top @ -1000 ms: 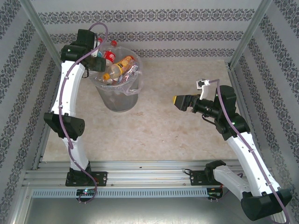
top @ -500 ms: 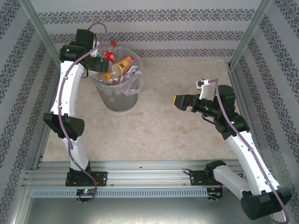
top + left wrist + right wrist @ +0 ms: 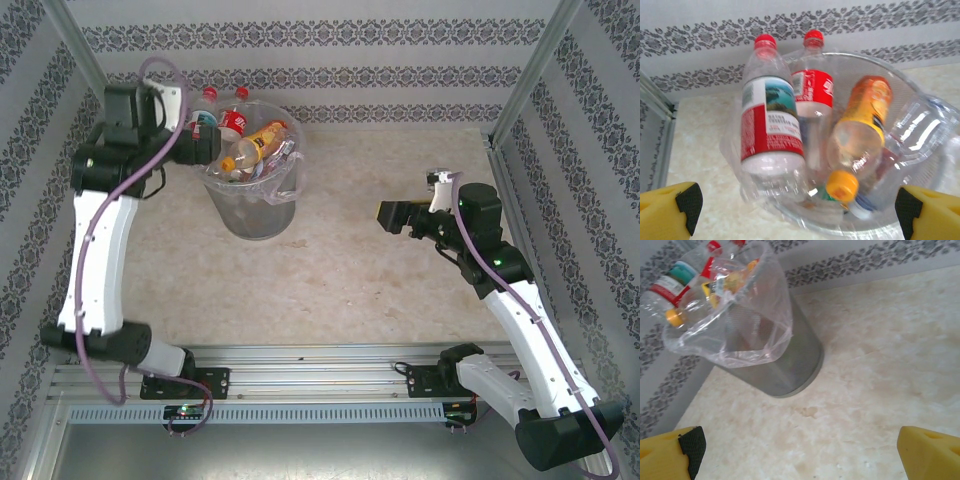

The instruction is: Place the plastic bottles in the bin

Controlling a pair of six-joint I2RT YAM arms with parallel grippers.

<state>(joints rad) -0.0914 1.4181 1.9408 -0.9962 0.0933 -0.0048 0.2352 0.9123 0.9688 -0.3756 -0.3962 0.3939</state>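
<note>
The bin (image 3: pixel 252 205), grey with a clear bag liner, stands at the back left, heaped with plastic bottles. A red-and-white labelled bottle (image 3: pixel 771 125), a red-labelled one (image 3: pixel 812 90) and an orange one (image 3: pixel 865 120) lie on top, sticking out over the rim. My left gripper (image 3: pixel 205 145) is open just left of the bin's rim, nothing between its yellow fingers (image 3: pixel 670 205). My right gripper (image 3: pixel 388 215) hovers open and empty over the table to the right of the bin (image 3: pixel 790 360).
The beige marbled tabletop (image 3: pixel 350 270) stretches bare between the bin and the arm bases. Patterned walls close in the back and both sides, with metal posts (image 3: pixel 525 75) at the corners. An aluminium rail (image 3: pixel 320 360) runs along the near edge.
My left gripper opened and the arm rose, still by the bin's left rim. The red-and-white labelled bottle now rests on the pile. The right gripper shifted only slightly.
</note>
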